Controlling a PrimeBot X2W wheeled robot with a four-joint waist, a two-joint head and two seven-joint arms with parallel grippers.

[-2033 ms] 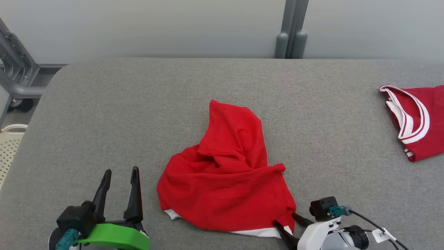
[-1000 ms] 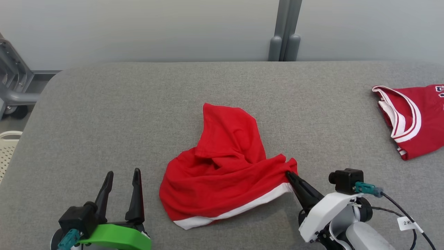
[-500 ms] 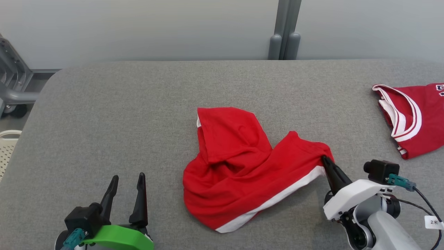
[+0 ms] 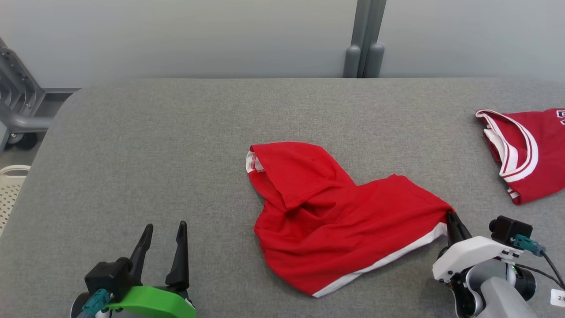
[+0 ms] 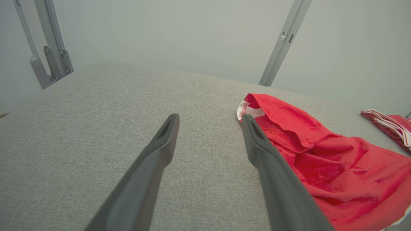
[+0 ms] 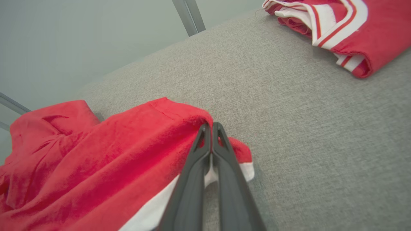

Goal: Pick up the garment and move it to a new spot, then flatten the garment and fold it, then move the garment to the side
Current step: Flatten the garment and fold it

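Observation:
A crumpled red garment point(image 4: 348, 221) with a white hem band lies on the grey table point(image 4: 176, 145), right of centre. My right gripper point(image 4: 450, 217) is shut on the garment's right corner, pinching the cloth where red meets white; the right wrist view shows this right gripper point(image 6: 211, 125) with its fingers point(image 6: 196, 166) pressed together on the fabric point(image 6: 112, 150). My left gripper point(image 4: 164, 228) stands open at the lower left, apart from the garment, with nothing between its fingers. In the left wrist view the left gripper point(image 5: 210, 118) points over bare table, the garment point(image 5: 321, 150) lying to its right.
A second red garment with white stripes point(image 4: 525, 150) lies at the table's right edge, also in the right wrist view as a striped red garment point(image 6: 337, 25). A grey post point(image 4: 364, 39) rises behind the table. A grey frame point(image 4: 17, 106) and white basket point(image 4: 11, 190) stand off the left side.
My right gripper, shut on the garment's corner, has dragged it rightward across the table, stretching the lower part out. The left gripper has stayed open in place.

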